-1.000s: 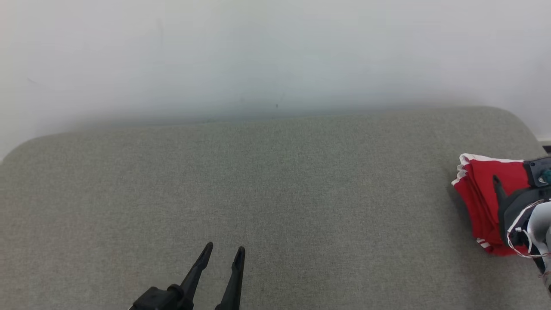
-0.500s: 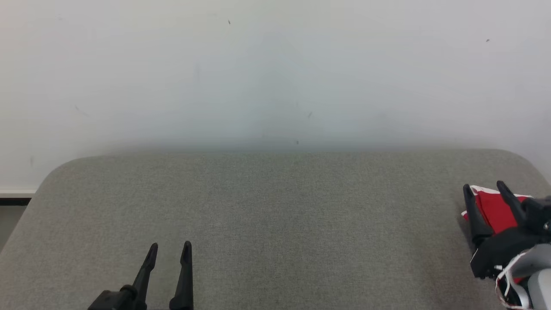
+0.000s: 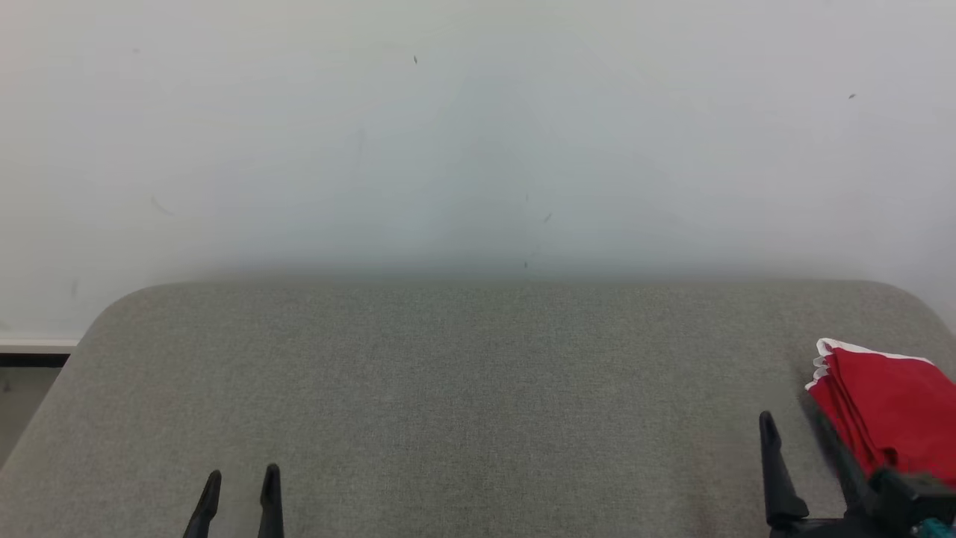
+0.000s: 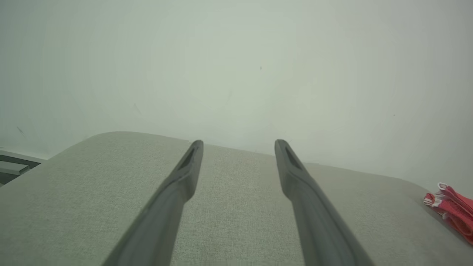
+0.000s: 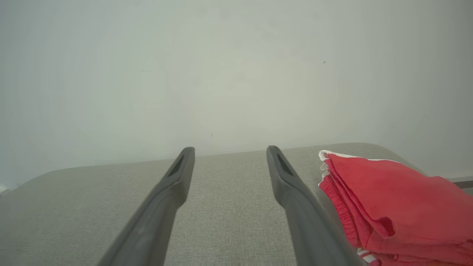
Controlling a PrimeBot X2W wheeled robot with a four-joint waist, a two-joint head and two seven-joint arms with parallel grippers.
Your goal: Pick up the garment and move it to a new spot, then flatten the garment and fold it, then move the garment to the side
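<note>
The garment (image 3: 889, 403) is red with white trim and lies folded at the far right of a grey upholstered surface (image 3: 478, 388). My right gripper (image 3: 792, 412) stands open just left of the garment, with nothing between its fingers. In the right wrist view the right gripper (image 5: 230, 149) points at the wall, its right-hand finger (image 5: 295, 192) running close beside the garment (image 5: 388, 195). My left gripper (image 3: 243, 472) is open and empty at the lower left, far from the garment. The left wrist view has the left gripper (image 4: 239, 142) over bare fabric and the garment (image 4: 452, 212) at its right edge.
A pale wall (image 3: 478, 149) rises right behind the grey surface. The surface has rounded far corners, and beyond its left corner a dark skirting strip and some floor (image 3: 30, 366) show. Bare fabric stretches between the two grippers.
The head camera has tilted, so the whole picture has shifted. My right gripper, which hung over the garment, now stands clear to its left. The left gripper sits lower in the view.
</note>
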